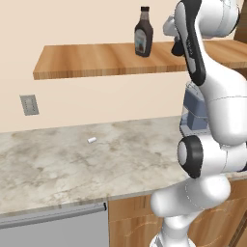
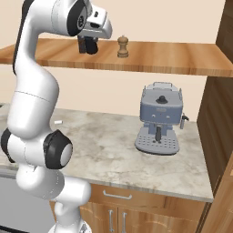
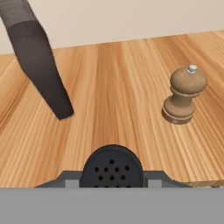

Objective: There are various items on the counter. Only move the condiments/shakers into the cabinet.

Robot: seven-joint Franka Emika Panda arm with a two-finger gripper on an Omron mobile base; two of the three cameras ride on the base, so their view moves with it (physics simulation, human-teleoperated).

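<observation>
Hand view shows you the fingers (image 3: 113, 175) closed on the black shaker (image 3: 113, 168) above the wooden shelf (image 3: 109, 96), with the pepper mill (image 3: 183, 97) standing nearby. Left base view gives you the syrup bottle (image 1: 144, 33) on that shelf and the white cylinder (image 1: 91, 140) on the counter (image 1: 58, 164).

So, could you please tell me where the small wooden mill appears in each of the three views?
Left base view: the wooden mill is not in this picture.
Right base view: the wooden mill stands upright on the plank shelf, upper middle, right of the gripper.
Hand view: the mill stands at right, beyond the black shaker.
Shared landmark: the plank shelf.
</observation>
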